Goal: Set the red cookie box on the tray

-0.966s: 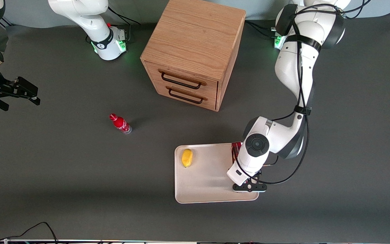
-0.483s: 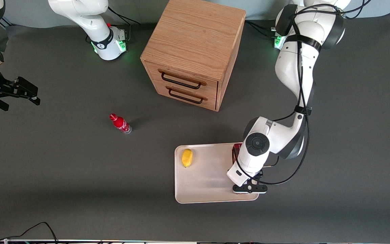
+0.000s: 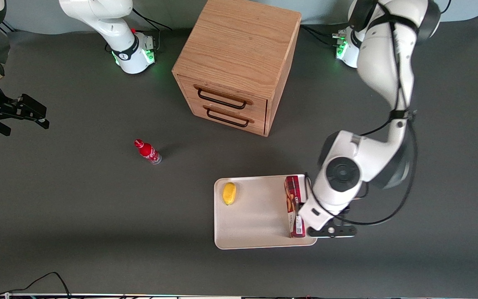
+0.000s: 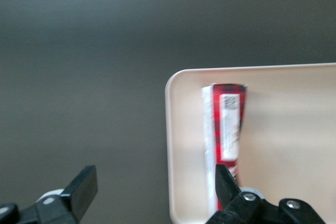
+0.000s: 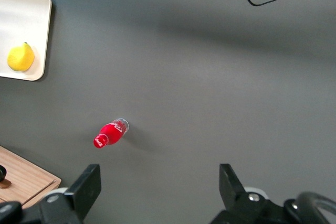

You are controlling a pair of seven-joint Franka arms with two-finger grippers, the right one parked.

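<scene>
The red cookie box point(image 3: 293, 203) lies flat on the cream tray point(image 3: 255, 224), along the tray's edge toward the working arm's end of the table. In the left wrist view the red cookie box point(image 4: 226, 124) rests just inside the tray point(image 4: 294, 129) rim, white label up. My gripper point(image 4: 155, 187) hangs open above that rim with nothing between its fingers. One finger point(image 4: 224, 181) is over the box's end, the other point(image 4: 84, 186) is over bare table. In the front view the arm's wrist point(image 3: 340, 174) covers the fingers.
A yellow pear point(image 3: 229, 193) sits on the tray near its corner toward the parked arm. A small red bottle point(image 3: 147, 151) lies on the dark table. A wooden two-drawer cabinet point(image 3: 239, 62) stands farther from the front camera than the tray.
The gripper has let go of the box, risen and shifted toward the working arm's end of the table. The whole box now shows lying on the tray.
</scene>
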